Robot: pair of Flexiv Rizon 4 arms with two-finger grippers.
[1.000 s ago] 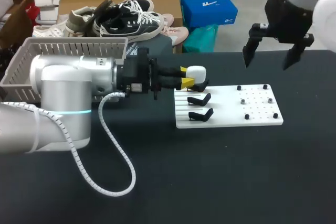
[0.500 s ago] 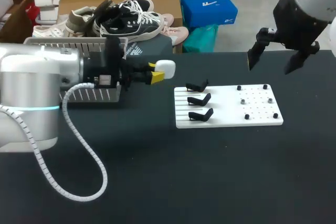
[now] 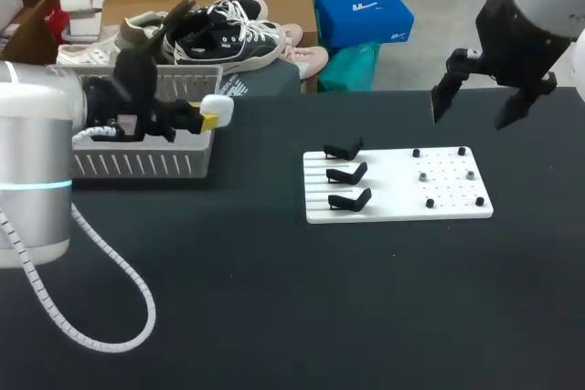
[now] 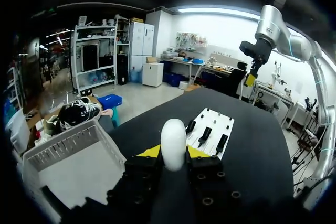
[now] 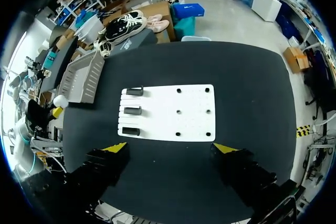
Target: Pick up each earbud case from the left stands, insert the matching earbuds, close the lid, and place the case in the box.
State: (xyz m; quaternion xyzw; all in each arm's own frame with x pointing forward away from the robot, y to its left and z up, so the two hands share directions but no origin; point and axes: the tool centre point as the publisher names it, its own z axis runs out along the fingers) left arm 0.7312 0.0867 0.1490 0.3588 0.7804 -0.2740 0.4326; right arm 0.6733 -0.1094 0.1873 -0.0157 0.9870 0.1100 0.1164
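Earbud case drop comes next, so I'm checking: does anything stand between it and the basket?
Nothing visible does. The left gripper holds the earbud case right at the basket's right-hand wall, and nothing shows between them.

A black table [image 3: 366, 299] carries a flat white plate [image 3: 393, 191], which lies right of the middle with its long side running across. On the plate's right half, four small black pegs [image 3: 416, 152] mark a rectangle, and two silvery fittings [image 3: 424, 175] sit between them (among rows of tiny holes).
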